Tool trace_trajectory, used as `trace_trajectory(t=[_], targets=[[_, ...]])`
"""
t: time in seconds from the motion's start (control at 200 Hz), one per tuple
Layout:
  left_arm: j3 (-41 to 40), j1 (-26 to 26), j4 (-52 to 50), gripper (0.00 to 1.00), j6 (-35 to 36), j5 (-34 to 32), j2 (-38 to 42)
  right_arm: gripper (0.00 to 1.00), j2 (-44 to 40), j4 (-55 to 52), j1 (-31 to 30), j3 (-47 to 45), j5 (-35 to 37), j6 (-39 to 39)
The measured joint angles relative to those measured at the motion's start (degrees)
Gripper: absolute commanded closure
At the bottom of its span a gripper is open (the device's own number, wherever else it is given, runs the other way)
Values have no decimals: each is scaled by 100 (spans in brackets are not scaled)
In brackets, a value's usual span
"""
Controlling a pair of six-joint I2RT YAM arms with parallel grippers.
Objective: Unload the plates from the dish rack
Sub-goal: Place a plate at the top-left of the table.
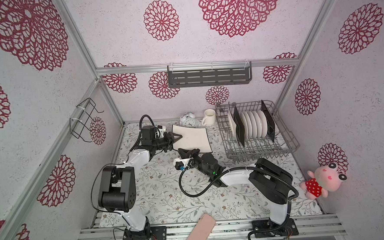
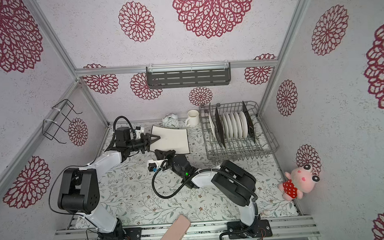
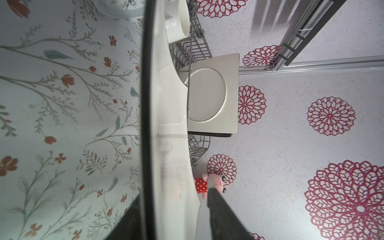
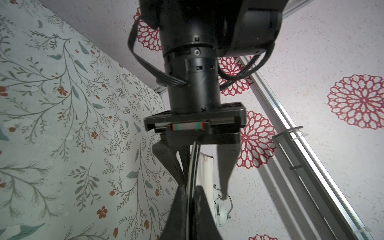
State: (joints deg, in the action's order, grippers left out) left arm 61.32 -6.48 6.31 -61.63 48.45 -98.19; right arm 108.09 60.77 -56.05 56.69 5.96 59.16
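A square cream plate [image 1: 193, 138] [image 2: 171, 139] with a black back hangs tilted above the table between both grippers. My right gripper [image 1: 188, 152] [image 4: 191, 188] is shut on its near edge. At the plate's left edge my left gripper [image 1: 176, 139] [image 3: 174, 193] straddles the rim; one of its fingers [image 4: 226, 166] stands off the cream face. The dish rack [image 1: 287, 140] [image 2: 269, 141] at the back right holds several round white plates [image 1: 254, 124] and square black-backed plates [image 1: 239, 129] upright. One square plate [image 3: 214, 95] faces the left wrist camera.
A white mug [image 1: 209, 117] and a white alarm clock [image 1: 187, 120] stand just behind the held plate. A pink plush toy [image 1: 322, 180] lies at the right wall. A pink flat object [image 1: 200, 231] rests on the front rail. A slotted shelf [image 1: 209, 75] hangs on the back wall.
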Motion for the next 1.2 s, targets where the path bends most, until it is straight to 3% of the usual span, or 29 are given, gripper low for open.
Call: trace_trajectory(t=[0.44, 0.57, 0.585, 0.605, 0.66, 0.931, 1.091, 1.201], targets=[[-39, 7, 109, 98, -308, -17, -17, 100, 37, 0, -59, 20, 170, 468], [-39, 63, 39, 100, -160, -122, -17, 40, 343, 428, -101, 214, 328, 678], [-42, 70, 7, 100, -146, -142, -20, 26, 402, 529, -107, 267, 350, 715], [-42, 83, -44, 100, -120, -164, -22, 16, 463, 623, -116, 326, 387, 767], [-42, 127, -168, 100, -52, -210, -44, 2, 625, 909, -133, 476, 509, 911], [-20, 354, -734, 100, 229, -203, -66, 1, 789, 1471, -271, 479, 855, 1027], [-4, 492, -1034, 100, 372, -92, -85, 1, -236, 98, -354, 11, 1093, -98], [-2, 866, -1248, 100, 719, -284, -179, 1, -1508, -990, -81, 87, 1174, -1357]])
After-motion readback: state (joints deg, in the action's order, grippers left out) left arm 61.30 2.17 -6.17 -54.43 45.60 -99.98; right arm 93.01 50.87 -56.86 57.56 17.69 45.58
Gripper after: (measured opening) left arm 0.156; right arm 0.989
